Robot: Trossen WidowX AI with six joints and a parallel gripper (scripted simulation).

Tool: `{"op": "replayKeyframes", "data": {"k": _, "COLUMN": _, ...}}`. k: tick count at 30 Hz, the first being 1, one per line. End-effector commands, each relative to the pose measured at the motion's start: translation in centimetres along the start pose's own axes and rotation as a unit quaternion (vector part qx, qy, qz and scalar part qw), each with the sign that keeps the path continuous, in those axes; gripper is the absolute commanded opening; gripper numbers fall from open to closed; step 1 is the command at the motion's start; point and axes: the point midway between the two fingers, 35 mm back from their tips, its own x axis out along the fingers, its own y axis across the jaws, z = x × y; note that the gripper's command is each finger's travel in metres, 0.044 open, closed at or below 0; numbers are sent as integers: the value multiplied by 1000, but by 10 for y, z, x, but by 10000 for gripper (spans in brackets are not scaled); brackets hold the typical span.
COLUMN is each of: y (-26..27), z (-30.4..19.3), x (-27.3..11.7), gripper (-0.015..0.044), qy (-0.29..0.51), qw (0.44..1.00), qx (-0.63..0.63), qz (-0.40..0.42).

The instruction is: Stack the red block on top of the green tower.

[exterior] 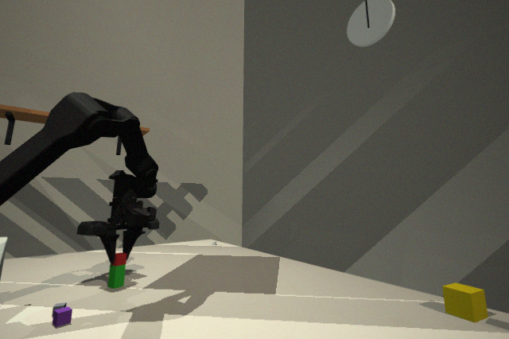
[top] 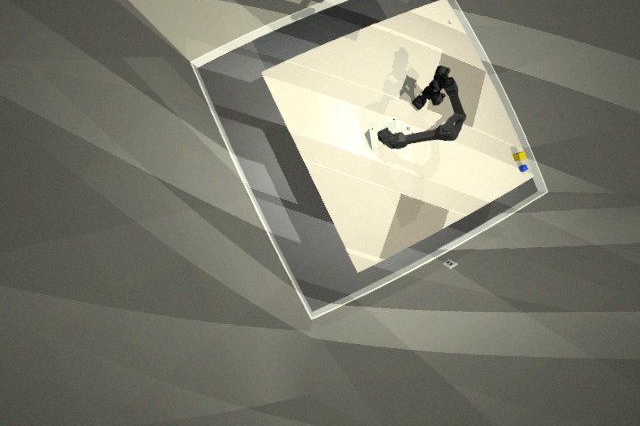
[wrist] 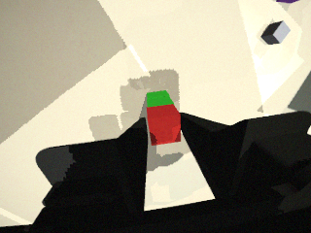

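The red block (exterior: 119, 259) (wrist: 163, 123) sits squarely on top of the green tower (exterior: 116, 276) (wrist: 159, 98), with no gap visible between them in the exterior view. The green tower stands upright on the pale table top. My gripper (exterior: 118, 261) (wrist: 161, 119) points down with its fingers on either side of the red block. It is slightly open, its fingertips just off the block's sides. In the top view the arm hides both the red block and the tower.
A purple block (exterior: 62, 317) and a small grey block (top: 408, 128) (wrist: 275, 32) lie between the tower and the arm's base. A yellow block (top: 519, 156) (exterior: 462, 302) and a blue block (top: 523, 168) lie near the table's far right edge in the top view.
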Motion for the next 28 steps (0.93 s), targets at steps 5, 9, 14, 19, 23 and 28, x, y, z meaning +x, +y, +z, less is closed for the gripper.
{"op": "replayKeyframes", "data": {"k": 5, "y": 0, "z": 0, "x": 0, "gripper": 341, "qy": 0, "qw": 1000, "qx": 0, "qz": 0}}
{"op": "replayKeyframes", "data": {"k": 9, "y": 0, "z": 0, "x": 0, "gripper": 440, "qy": 0, "qw": 1000, "qx": 0, "qz": 0}}
{"op": "replayKeyframes", "data": {"k": 14, "y": 0, "z": 0, "x": 0, "gripper": 440, "qy": 0, "qw": 1000, "qx": 0, "qz": 0}}
{"op": "replayKeyframes", "data": {"k": 19, "y": 0, "z": 0, "x": 0, "gripper": 440, "qy": 0, "qw": 1000, "qx": 0, "qz": 0}}
{"op": "replayKeyframes", "data": {"k": 23, "y": 0, "z": 0, "x": 0, "gripper": 440, "qy": 0, "qw": 1000, "qx": 0, "qz": 0}}
{"op": "replayKeyframes", "data": {"k": 28, "y": 0, "z": 0, "x": 0, "gripper": 440, "qy": 0, "qw": 1000, "qx": 0, "qz": 0}}
